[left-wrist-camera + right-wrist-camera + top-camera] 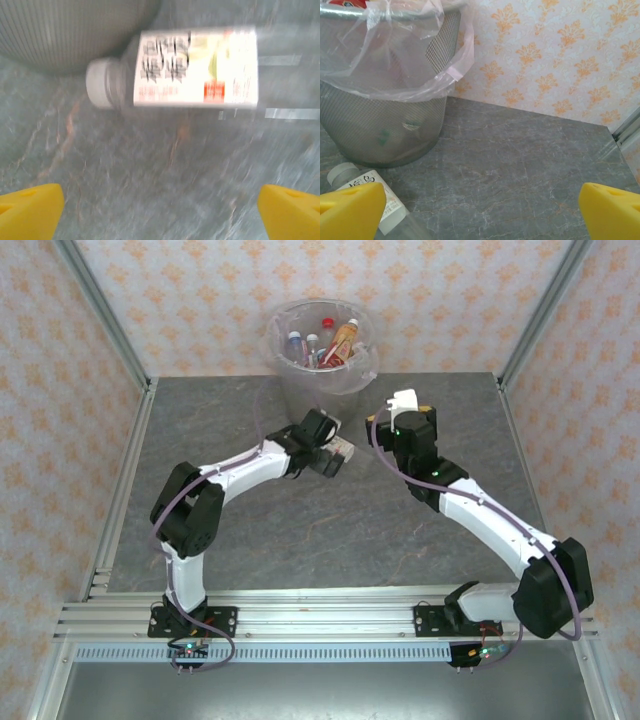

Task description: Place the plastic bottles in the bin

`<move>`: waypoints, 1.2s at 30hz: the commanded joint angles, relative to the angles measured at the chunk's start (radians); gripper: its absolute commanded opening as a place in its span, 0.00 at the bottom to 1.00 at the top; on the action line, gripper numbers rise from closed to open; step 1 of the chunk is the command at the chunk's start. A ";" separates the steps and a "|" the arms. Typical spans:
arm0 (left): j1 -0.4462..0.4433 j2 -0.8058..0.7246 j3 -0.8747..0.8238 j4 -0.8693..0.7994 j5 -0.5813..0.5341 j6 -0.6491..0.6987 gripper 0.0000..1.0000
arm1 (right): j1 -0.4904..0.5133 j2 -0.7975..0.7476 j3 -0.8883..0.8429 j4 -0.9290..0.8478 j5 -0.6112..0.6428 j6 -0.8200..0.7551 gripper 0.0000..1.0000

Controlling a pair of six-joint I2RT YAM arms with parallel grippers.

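Bottle (190, 67) lying beside bin (385, 125); left gripper (160, 212) and right gripper (480, 212) fingers apart, empty; risk: round bottle likely rolls away if pinched off-centre.

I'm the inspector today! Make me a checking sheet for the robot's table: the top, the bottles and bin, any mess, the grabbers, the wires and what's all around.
Surface: grey marbled table, no spills seen.
Job's things: several plastic bottles are already in the bin; one white-capped bottle lies on its side on the table beside the bin.
Clutter: nothing seen.
Grippers: left gripper open, near the lying bottle, not touching it; right gripper open, holding nothing, facing the back wall, to the right of the bin.
Cables: a purple cable runs along each arm; no snag seen.
Surroundings: orange-patterned wallpaper and metal frame posts.
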 commanded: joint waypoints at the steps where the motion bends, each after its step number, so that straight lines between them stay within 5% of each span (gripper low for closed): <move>1: -0.031 0.057 0.134 -0.176 -0.006 -0.254 1.00 | -0.030 -0.034 -0.019 -0.010 -0.038 0.055 0.99; 7: -0.062 0.103 0.210 -0.251 -0.040 -0.692 1.00 | -0.174 -0.022 -0.093 -0.017 -0.245 0.297 0.99; 16: -0.090 0.217 0.361 -0.313 -0.101 -1.028 1.00 | -0.333 0.121 -0.072 -0.115 -0.510 0.518 0.99; 27: -0.099 0.502 0.730 -0.591 -0.164 -1.245 1.00 | -0.339 0.101 -0.131 -0.035 -0.506 0.540 0.99; 36: -0.097 0.626 0.847 -0.660 -0.171 -1.205 0.96 | -0.339 0.051 -0.170 -0.041 -0.491 0.517 0.99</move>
